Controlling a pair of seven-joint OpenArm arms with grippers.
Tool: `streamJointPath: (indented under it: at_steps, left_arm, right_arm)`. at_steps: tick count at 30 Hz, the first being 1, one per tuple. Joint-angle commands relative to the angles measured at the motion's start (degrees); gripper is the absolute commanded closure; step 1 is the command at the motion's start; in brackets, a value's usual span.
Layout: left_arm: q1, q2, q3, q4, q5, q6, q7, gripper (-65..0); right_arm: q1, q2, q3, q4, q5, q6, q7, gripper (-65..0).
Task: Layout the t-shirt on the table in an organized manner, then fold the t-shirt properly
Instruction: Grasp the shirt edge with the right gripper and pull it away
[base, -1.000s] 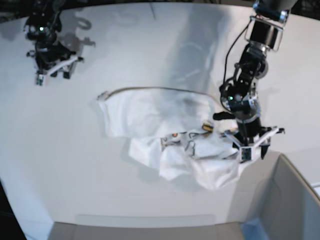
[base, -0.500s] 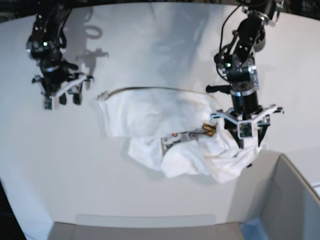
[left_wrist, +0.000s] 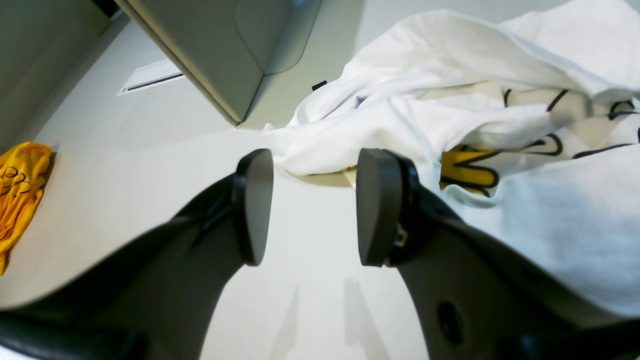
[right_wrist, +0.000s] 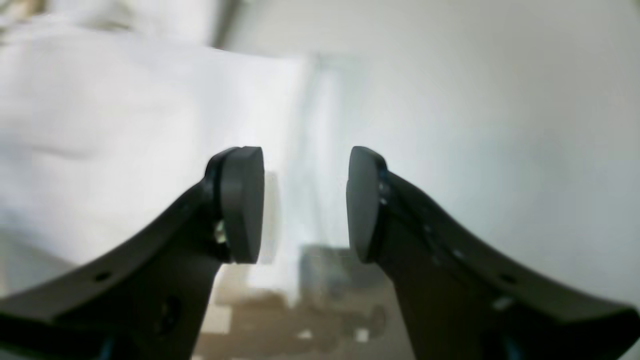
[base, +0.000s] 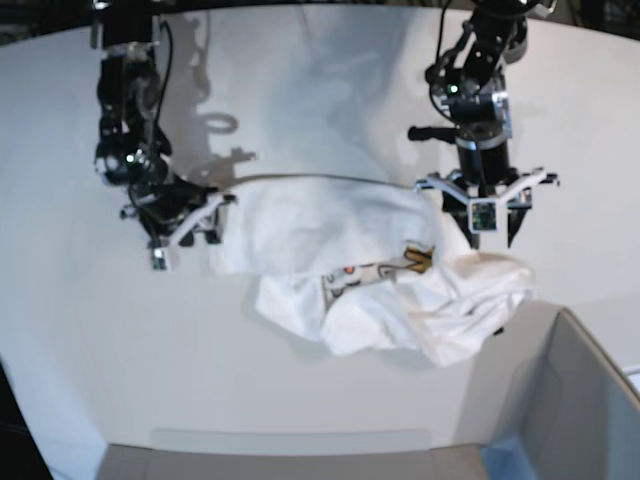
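White bench (base: 300, 90) with a curved far edge, evenly lit; both arms throw dark shadows on it. A grey box (base: 590, 400) with a blue edge sits at the near corner, just beside the cloth

T-shirt (base: 330, 225): lies crumpled near the middle of the bench, toward the grey box. The upper part is spread fairly flat; the lower part is bunched in loose folds with a strip of the printed front showing between them. Left wrist view shows yellow shapes with black outlines in the folds (left_wrist: 465, 170)

Left claw (base: 487, 240): pointing down, well above the bench near the bunched edge of the t-shirt on the box side. Jaws stand apart with nothing between them; in the wrist view the gap shows bare bench, and the cloth edge lies just beyond the pads (left_wrist: 380, 205). No grip on the cloth

Right claw (base: 175, 235): some way above the bench at the opposite edge of the t-shirt, just beside the flat part. Jaws wide apart, empty. Wrist view is blurred; white cloth fills its left half, bare bench the right

A yellow cloth (left_wrist: 20, 185) lies at the far left of the left wrist view, well apart from the t-shirt
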Motion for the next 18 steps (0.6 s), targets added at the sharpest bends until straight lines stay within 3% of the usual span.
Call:
streamJointPath:
  at_steps: [1,12,15,18]
  left_arm:
    - [-0.02,-0.22,-0.28,1.15,1.38,0.35,-1.41,-28.0]
    - [0.07,-0.13,-0.28,1.5,1.38,0.44,-1.32,-28.0]
    - [0.07,0.04,-0.2,1.5,1.38,0.44,-1.32,-28.0]
    - [0.07,1.89,-0.55,1.5,1.46,0.44,-1.32,-28.0]
  right_arm:
    - [1.51,0.59,0.4,-0.22,0.81,-0.06,1.28,-27.7]
    - [4.23,0.59,0.05,-8.84,2.13,-0.06,1.28,-27.2]
    - [4.5,0.59,-0.04,-8.84,2.13,-0.06,1.28,-20.0]
    - [5.02,1.47,-1.45,-8.84,2.13,-0.06,1.28,-4.5]
